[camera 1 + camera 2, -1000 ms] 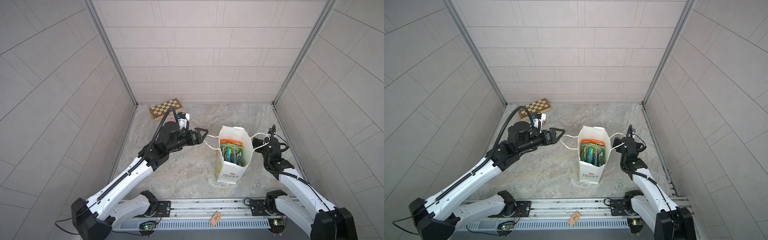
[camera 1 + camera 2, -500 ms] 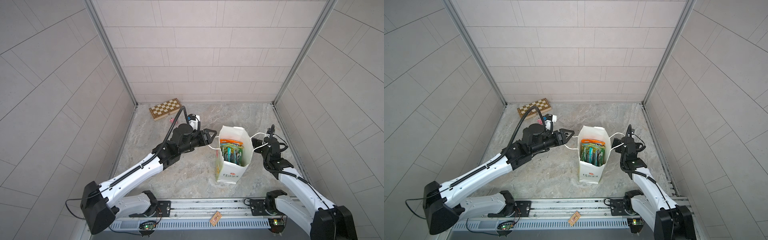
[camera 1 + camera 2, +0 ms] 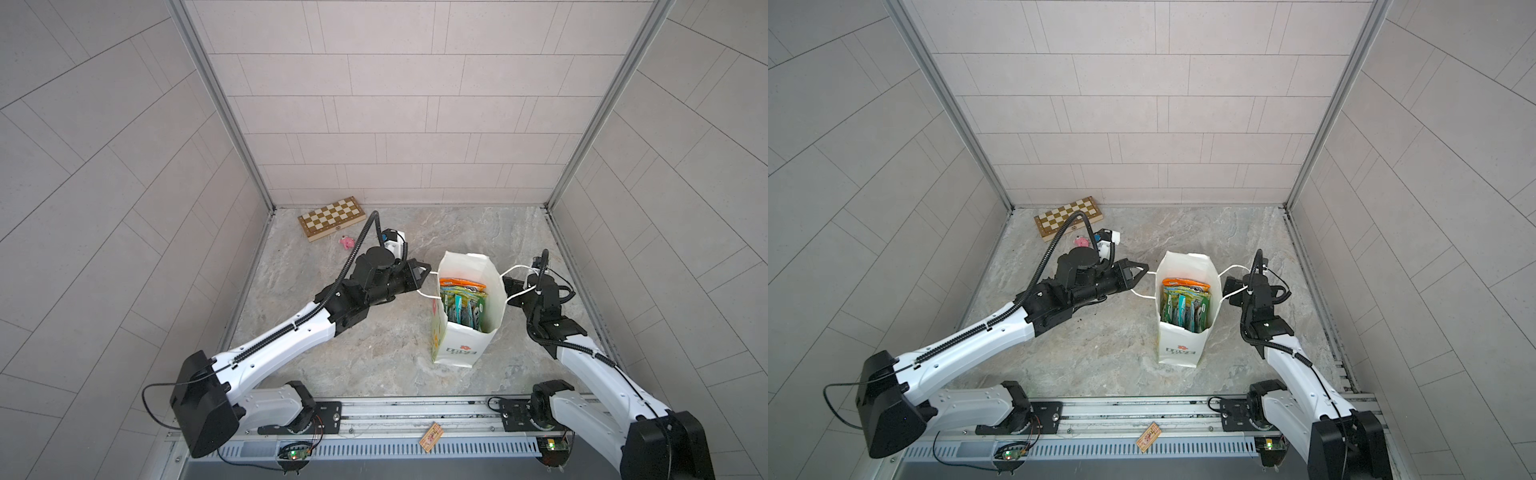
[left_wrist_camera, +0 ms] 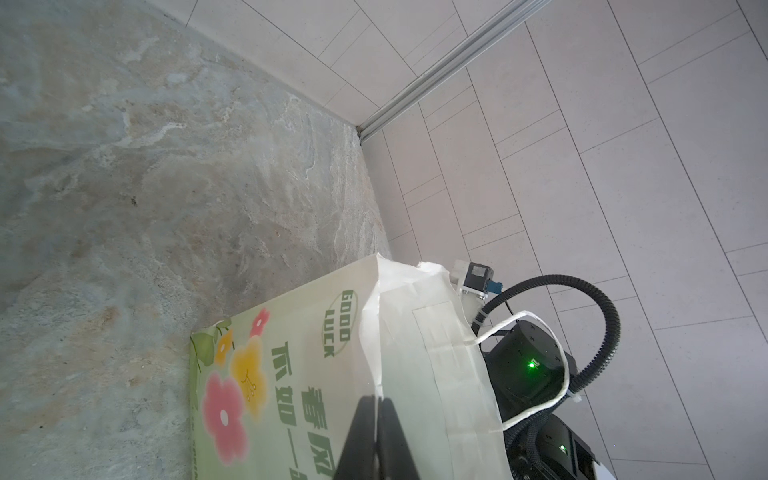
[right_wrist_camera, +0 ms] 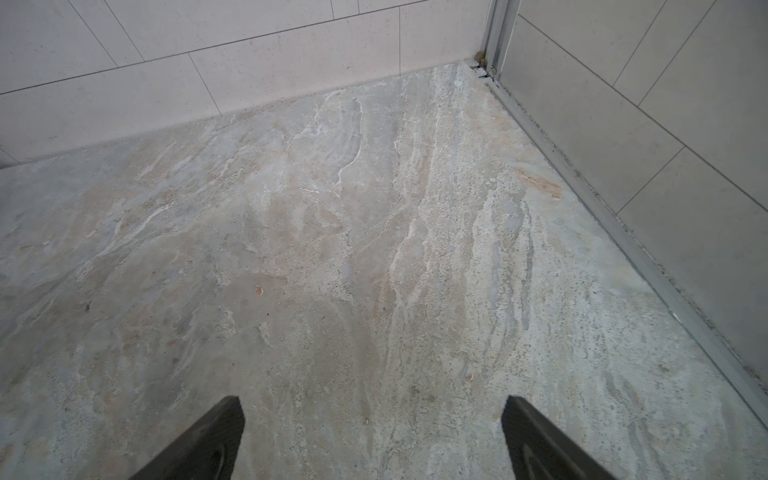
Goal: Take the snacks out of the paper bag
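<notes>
1. Snacks (image 3: 462, 305) were all standing upright inside the paper bag (image 3: 459, 351), which stood open-topped on the stone floor (image 5: 332, 249) between my two arms.
2. My left gripper (image 4: 377, 405) was squeezed fully together, tips right up at the bag's top edge. From the top views it looked like I'd pinched the left cord handle (image 3: 424, 294).
3. My right gripper (image 5: 372, 401) was spread wide, with nothing between the fingers (image 5: 208, 436) but bare floor. It sat just beside the bag's opposite side.
4. The right cord handle (image 3: 520, 267) was looped over that gripper's body, not pinched.
</notes>
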`<control>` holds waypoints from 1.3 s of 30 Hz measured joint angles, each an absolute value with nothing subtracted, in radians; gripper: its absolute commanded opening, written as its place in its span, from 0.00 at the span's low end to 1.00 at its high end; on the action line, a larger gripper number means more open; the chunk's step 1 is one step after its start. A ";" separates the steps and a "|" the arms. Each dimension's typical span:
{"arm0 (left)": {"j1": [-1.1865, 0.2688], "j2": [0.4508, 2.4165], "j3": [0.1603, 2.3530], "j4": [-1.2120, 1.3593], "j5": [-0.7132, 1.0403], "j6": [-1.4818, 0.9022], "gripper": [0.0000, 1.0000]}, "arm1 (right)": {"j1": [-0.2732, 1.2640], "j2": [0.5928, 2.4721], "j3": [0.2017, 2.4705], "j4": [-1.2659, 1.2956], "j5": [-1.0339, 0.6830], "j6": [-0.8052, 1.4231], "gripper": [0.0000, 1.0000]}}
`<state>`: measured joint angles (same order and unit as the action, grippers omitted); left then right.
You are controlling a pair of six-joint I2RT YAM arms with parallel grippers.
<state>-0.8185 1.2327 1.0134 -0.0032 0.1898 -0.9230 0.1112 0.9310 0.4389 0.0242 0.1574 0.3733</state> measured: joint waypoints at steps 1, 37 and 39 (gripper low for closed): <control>-0.818 1.233 1.018 -0.005 0.189 -0.918 0.00 | 0.111 0.928 0.437 0.017 0.151 0.376 0.98; -0.345 1.390 1.521 -0.648 0.482 -0.138 0.00 | 0.420 1.199 0.508 0.093 -0.207 0.462 0.89; -0.324 1.417 1.538 -0.651 0.496 -0.112 0.00 | 0.485 1.269 0.537 0.122 -0.185 0.481 0.89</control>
